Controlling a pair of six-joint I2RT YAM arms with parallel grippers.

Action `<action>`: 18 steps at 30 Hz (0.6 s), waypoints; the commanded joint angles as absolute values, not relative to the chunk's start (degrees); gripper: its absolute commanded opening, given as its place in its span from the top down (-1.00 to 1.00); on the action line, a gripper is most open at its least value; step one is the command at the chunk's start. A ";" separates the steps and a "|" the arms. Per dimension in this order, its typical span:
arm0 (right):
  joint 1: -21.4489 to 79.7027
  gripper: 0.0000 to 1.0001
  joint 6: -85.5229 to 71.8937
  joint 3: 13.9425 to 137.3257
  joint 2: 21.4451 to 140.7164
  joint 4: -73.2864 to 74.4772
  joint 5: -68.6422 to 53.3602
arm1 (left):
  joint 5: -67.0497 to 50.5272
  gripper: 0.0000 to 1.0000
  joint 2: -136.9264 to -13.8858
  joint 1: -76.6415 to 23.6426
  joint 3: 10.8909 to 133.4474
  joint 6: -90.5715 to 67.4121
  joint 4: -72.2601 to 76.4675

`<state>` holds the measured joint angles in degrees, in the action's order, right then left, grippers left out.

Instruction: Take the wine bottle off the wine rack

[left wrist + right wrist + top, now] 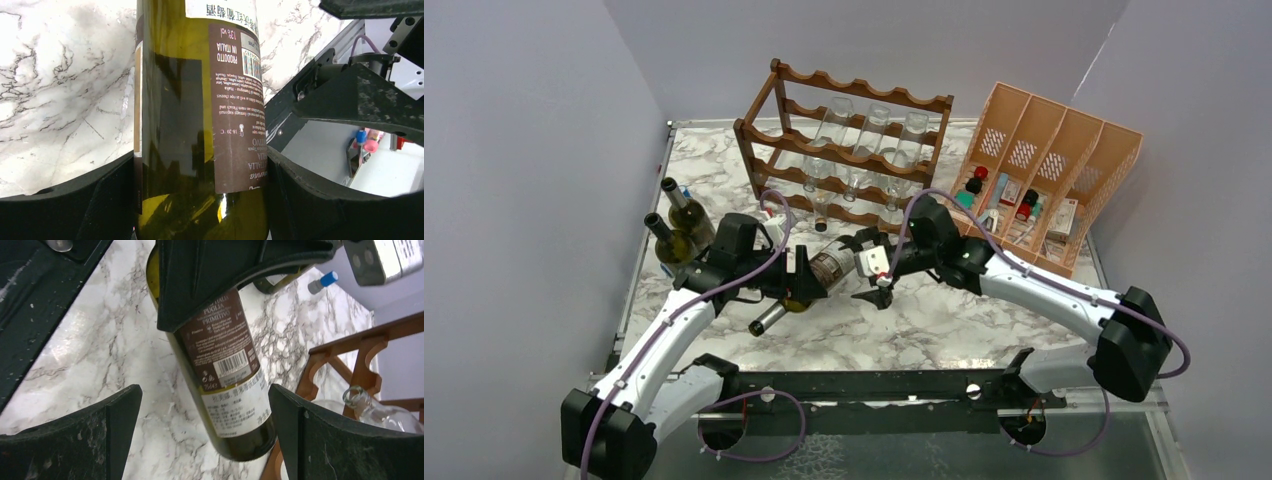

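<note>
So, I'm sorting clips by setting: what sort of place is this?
Probably a robotics test cell, not a home: plain panels box in a marble-look table, with staged props like the wine rack and peach organiser.

Top camera: high at 6 o'clock, facing 12. Wrist cameras: close, from 9 and 3, sharing the wine bottle (175, 125).

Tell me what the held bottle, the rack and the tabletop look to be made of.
Bottle: olive-green glass, glossy; see-through, with dark reflections. Its brown label looks like matte paper.
Rack: probably wood, dark brown, smooth with a slight sheen.
Tabletop: white with grey veins like polished marble; real stone or a printed sheet, I cannot tell.
</note>
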<state>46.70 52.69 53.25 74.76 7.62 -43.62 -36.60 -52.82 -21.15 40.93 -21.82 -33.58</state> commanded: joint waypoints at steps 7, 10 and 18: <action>52.66 -0.99 64.47 53.61 84.61 -1.32 -38.40 | -40.43 0.13 -53.50 -21.43 40.52 -20.58 -31.37; 54.40 -0.99 66.55 54.66 87.25 -1.60 -35.56 | -40.28 0.13 -53.62 -21.36 40.60 -20.48 -31.53; 55.18 -0.99 65.12 50.89 91.85 -14.21 -31.45 | -40.43 0.13 -54.56 -21.39 40.78 -20.36 -31.94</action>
